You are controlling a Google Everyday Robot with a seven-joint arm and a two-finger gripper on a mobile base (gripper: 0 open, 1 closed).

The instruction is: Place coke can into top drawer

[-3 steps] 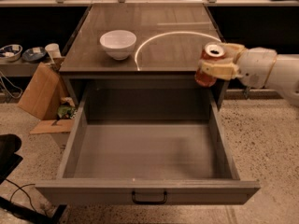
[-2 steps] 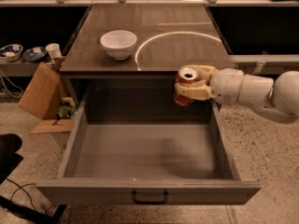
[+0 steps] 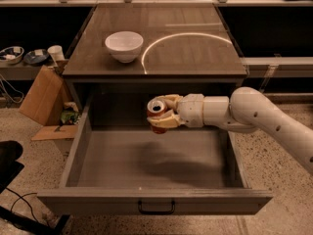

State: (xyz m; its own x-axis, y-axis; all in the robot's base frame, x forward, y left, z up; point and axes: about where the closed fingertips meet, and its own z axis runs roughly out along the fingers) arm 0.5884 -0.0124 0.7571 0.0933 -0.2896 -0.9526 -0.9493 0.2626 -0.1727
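The top drawer [image 3: 98, 202] stood wide open, my gripper [image 3: 164, 113] hanging over its floor near the back wall. It was clamped on the coke can [image 3: 155, 107] (upright, opening skyward), with the drawer floor straight below it.

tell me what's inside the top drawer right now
Nothing visible rests in the top drawer: its grey floor is bare apart from a shadow. The claw holds the coke can in the air over its back part. The floor patch behind them is covered.
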